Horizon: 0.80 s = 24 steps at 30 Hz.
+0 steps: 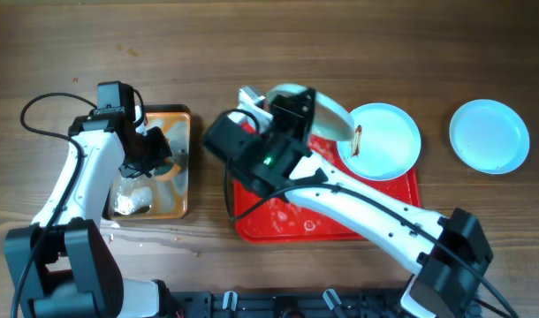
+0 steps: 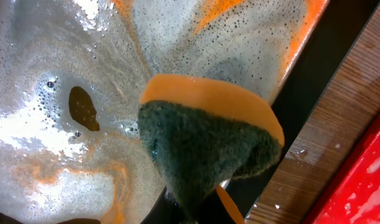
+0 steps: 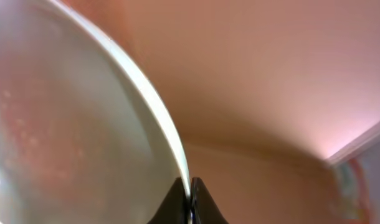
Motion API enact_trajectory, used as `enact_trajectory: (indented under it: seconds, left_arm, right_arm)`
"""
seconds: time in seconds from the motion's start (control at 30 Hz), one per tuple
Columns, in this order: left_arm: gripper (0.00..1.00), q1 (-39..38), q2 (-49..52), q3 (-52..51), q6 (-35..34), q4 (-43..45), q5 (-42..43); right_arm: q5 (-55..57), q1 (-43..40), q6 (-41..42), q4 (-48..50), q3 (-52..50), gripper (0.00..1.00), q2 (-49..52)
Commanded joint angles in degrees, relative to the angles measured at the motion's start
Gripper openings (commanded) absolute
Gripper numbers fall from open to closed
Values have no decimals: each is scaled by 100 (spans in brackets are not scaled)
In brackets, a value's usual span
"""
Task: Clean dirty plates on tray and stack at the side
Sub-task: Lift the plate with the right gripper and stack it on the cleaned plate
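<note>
Overhead, we see the right hand (image 3: 190,202) clamped shut on the rim of the held plate (image 1: 330,110), which stands tilted on edge above the upper left part of the red tray (image 1: 296,227). The left hand (image 1: 159,159) is closed around the sponge (image 2: 209,155), green scouring face showing, over the metal tray (image 1: 188,168). The held plate lies to the right of that sponge, with bare counter (image 1: 252,53) between the two trays, so we judge the left arm must reach right for the wiping to meet the plate.

The metal tray holds foamy, soapy water. The red tray holds wet suds, and the smeared plate (image 1: 389,146) lies flat over its upper right corner, with a brown streak (image 1: 358,139) near its left edge. A third, clean-looking plate (image 1: 489,134) lies on the counter well to the right, apart from both.
</note>
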Motion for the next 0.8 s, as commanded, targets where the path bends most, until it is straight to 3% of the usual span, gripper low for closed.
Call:
enact_trajectory:
  seconds: [0.0, 0.1, 0.27, 0.3, 0.33, 0.37, 0.47, 0.5, 0.57, 0.63, 0.77]
  left_arm:
    - [4, 46, 22, -28, -11, 13, 68]
    - [4, 46, 22, -28, -11, 11, 68]
    - [4, 46, 24, -28, -11, 9, 68]
    - [4, 46, 24, -28, -9, -11, 66]
    - [4, 46, 24, -28, -9, -13, 66]
    - [4, 46, 24, -28, -9, -9, 66]
    - [4, 46, 24, -28, -7, 17, 66]
    - [4, 46, 24, -28, -7, 17, 66]
    - [4, 46, 22, -28, -7, 13, 63]
    - [4, 46, 24, -28, -7, 15, 63]
    - [4, 44, 24, -28, -4, 15, 63]
  right_arm:
    - [907, 136, -2251, 1333, 120, 4, 61]
    - [881, 227, -2739, 1989, 120, 5, 61]
    - [581, 238, -2282, 1978, 114, 5, 61]
    - [-264, 238, -1003, 1329, 114, 5, 59]
    - [-745, 236, -256, 920, 114, 5, 59]
    - [-2232, 175, 1375, 37, 114, 5, 59]
    - [-4990, -566, 4531, -640, 111, 5, 59]
    - [-5438, -822, 5180, -710, 111, 5, 59]
    - [-6076, -1495, 6105, -896, 107, 5, 59]
    - [-6511, -2138, 6135, -999, 107, 4, 59]
    - [-7366, -4251, 6109, -1287, 107, 4, 59]
